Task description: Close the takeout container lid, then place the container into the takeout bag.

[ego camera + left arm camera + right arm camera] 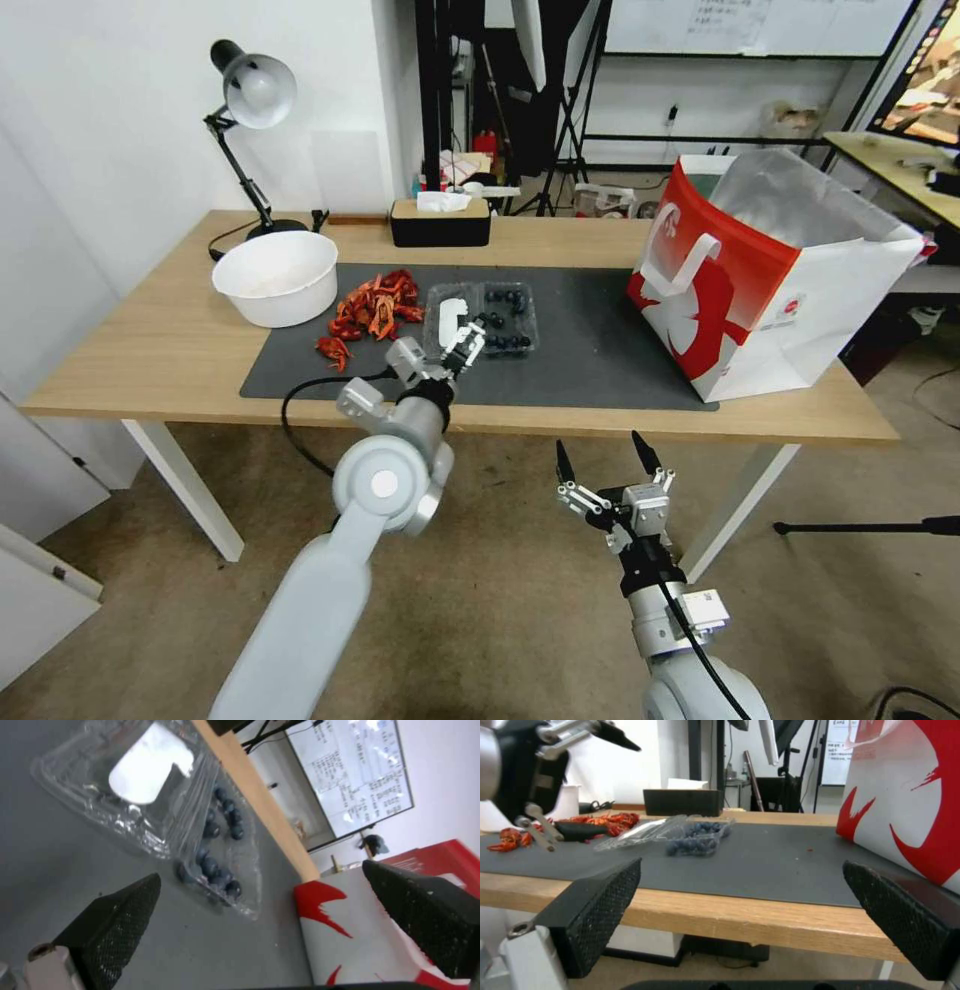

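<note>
The takeout container (508, 318) lies open on the dark mat, with blueberries in its right half. Its lid (450, 315), with a white sticker, lies flat to the left of the berries. My left gripper (470, 340) hovers open at the container's near edge, by the hinge line. The left wrist view looks past the open left gripper (261, 870) to the lid (150, 768) and berries (220, 862). The takeout bag (770, 270) stands open at the right. Below the table's front edge my right gripper (605, 460) is open and holds nothing.
A white bowl (277, 277) and a pile of red crayfish shells (375, 305) sit left of the container. A black tissue box (440, 222) and a desk lamp (250, 100) stand at the back. Bare mat (590, 340) lies between container and bag.
</note>
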Controlling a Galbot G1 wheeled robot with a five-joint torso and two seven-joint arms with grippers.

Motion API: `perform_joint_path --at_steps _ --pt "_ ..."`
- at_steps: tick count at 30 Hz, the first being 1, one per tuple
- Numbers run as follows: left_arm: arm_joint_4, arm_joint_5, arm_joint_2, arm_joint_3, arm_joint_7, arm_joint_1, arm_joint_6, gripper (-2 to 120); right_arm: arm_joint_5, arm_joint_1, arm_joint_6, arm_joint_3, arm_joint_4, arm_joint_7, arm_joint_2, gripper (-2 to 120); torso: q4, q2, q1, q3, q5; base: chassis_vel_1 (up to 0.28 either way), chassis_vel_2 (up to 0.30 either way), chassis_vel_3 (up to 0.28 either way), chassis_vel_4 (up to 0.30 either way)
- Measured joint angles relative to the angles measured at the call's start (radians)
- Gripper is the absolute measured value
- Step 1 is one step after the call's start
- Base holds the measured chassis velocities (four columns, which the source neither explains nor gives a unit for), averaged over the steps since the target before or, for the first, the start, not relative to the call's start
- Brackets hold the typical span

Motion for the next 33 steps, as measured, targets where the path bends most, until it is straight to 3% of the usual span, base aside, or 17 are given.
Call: perform_joint_path --at_steps 16,33 --pt "0.166 0.035 -0.068 0.047 -0.024 -0.082 -0.05 100 -0.015 -0.022 0.016 -0.002 0.001 0.001 0.007 100 -0.0001 0.0 0.0 0.0 -0.0002 0.0 0.0 0.0 0.0" --pt "0.208 0.034 -0.059 0.033 0.0 -0.105 -0.072 100 -0.029 -0.021 0.026 -0.005 -0.014 0.0 0.02 100 0.0 0.0 0.0 0.0 -0.0002 0.0 0.0 0.0 0.0"
